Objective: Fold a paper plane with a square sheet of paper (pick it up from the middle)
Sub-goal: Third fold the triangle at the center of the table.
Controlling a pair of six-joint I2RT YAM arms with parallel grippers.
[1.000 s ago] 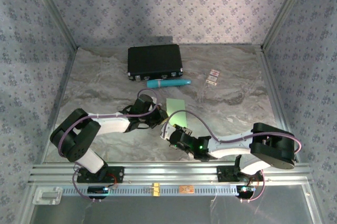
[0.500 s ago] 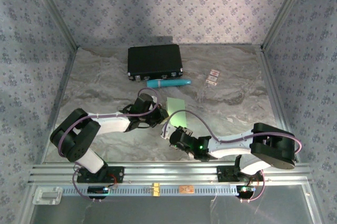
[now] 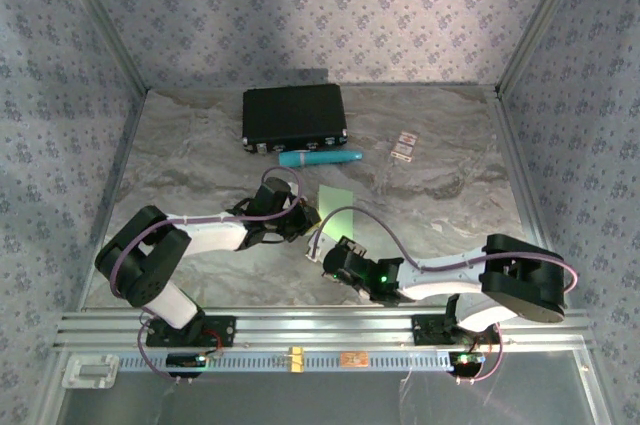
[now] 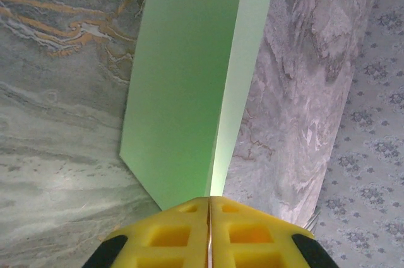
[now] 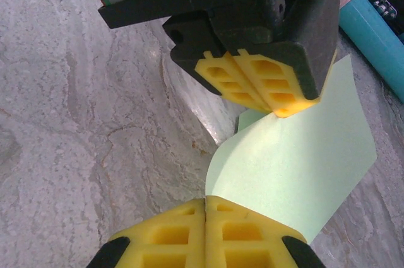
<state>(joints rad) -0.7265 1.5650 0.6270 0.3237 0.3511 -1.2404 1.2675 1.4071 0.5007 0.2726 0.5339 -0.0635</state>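
Green paper (image 4: pixel 180 91) bent, pinched in right gripper

You've got one thin pale green paper sheet (image 3: pixel 335 207), one black rectangular hard case (image 3: pixel 294 117), one teal cylindrical tube (image 3: pixel 320 158), two small white-and-red cards (image 3: pixel 405 137) (image 3: pixel 401 152), and two yellow-fingered grippers: left gripper (image 4: pixel 209 200), right gripper (image 5: pixel 206 200).

This looks like a robot lab's test cell. A marble-print table (image 3: pixel 450 195) is boxed in by aluminium posts (image 3: pixel 104 20) and walls (image 3: pixel 300 15) of patterned paper. The cabled left arm (image 3: pixel 205 235) and right arm (image 3: pixel 440 280) are bolted to a slotted metal rail (image 3: pixel 330 323) along the near edge.
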